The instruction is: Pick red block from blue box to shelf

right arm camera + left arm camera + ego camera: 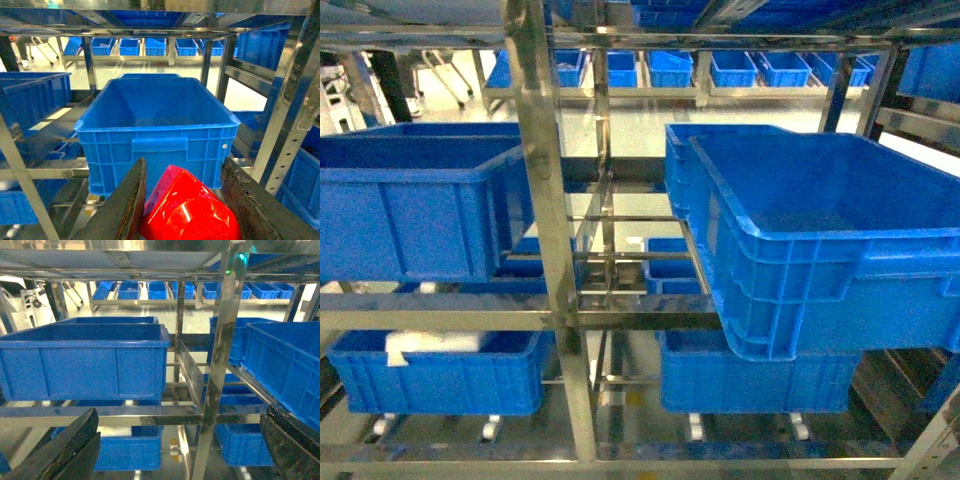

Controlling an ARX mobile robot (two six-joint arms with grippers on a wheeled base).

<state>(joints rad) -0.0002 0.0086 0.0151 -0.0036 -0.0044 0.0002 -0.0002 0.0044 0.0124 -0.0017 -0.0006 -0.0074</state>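
Clamped in my right gripper [182, 200], the red block [187, 210] sat just short of a ribbed crate [157, 117] on the shelf [287, 115] at twelve o'clock; my left gripper [175, 450] gaped empty.

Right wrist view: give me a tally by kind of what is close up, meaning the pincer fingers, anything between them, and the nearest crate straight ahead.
Black pincer fingers: 2
red block, held between them: 1
blue crate, nearest and open-topped: 1
Total: 4
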